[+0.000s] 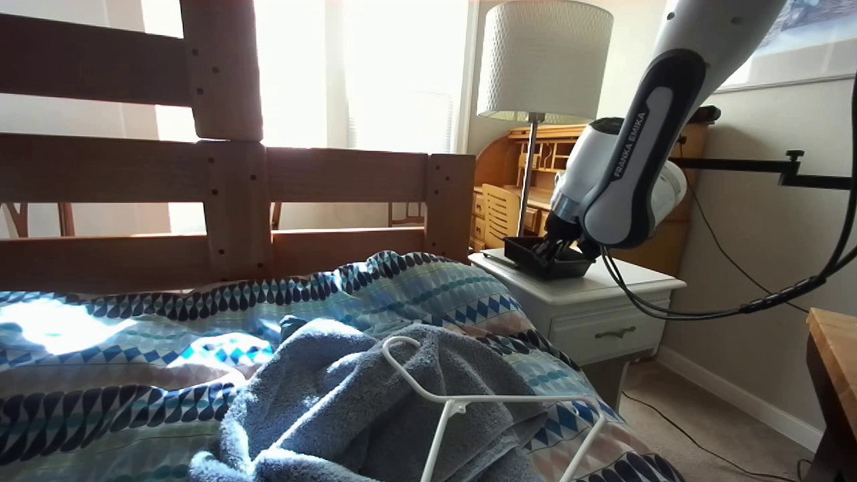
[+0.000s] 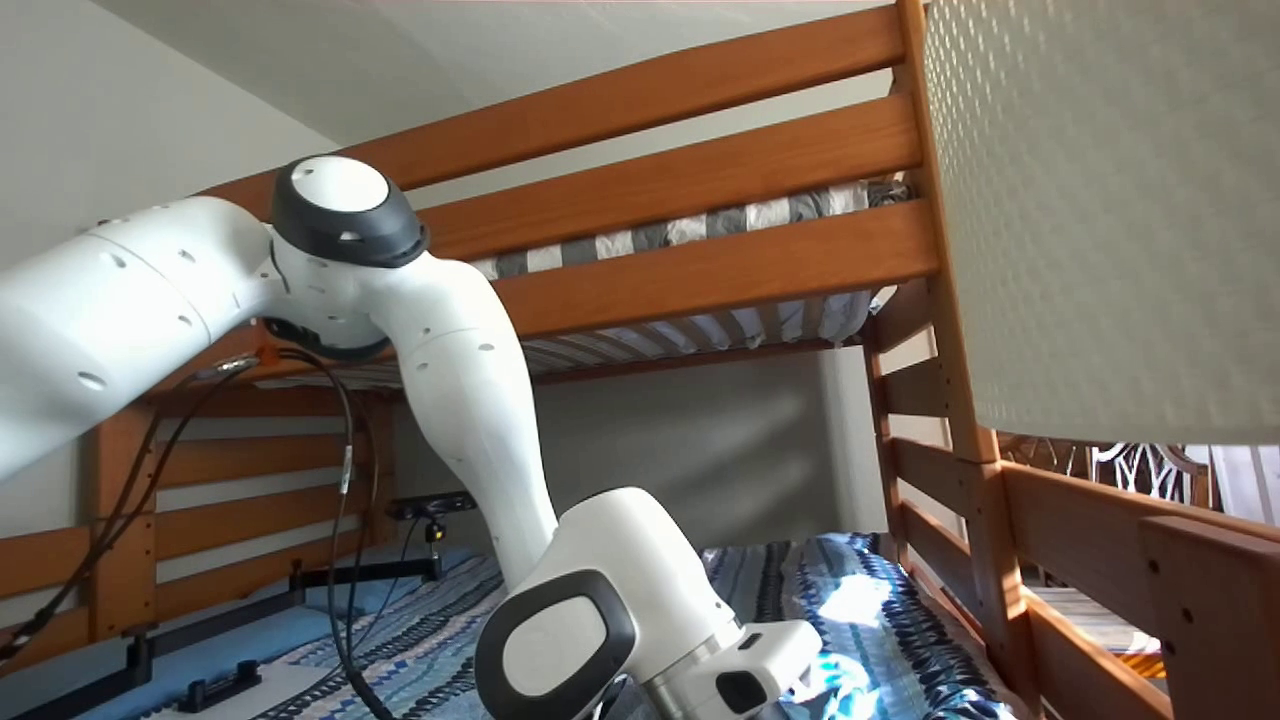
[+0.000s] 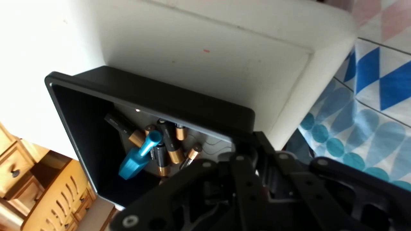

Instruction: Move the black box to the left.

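One edge of the nightstand [image 3: 218, 69] lies near the box [image 3: 173, 93], open surface alongside; fingers [image 3: 240, 166] clench its wall; only the wrist view clearly shows batteries [image 3: 170, 138].

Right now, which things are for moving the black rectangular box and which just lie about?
For the job:
open black rectangular box
black gripper
white nightstand underneath
black-and-copper batteries inside, likely to ride along

Just lying about:
fuzzy grey-blue towel
white clothes hanger

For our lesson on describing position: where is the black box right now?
In an exterior view, the black box is right of centre on the white nightstand, the gripper at its rim, the lamp pole behind.
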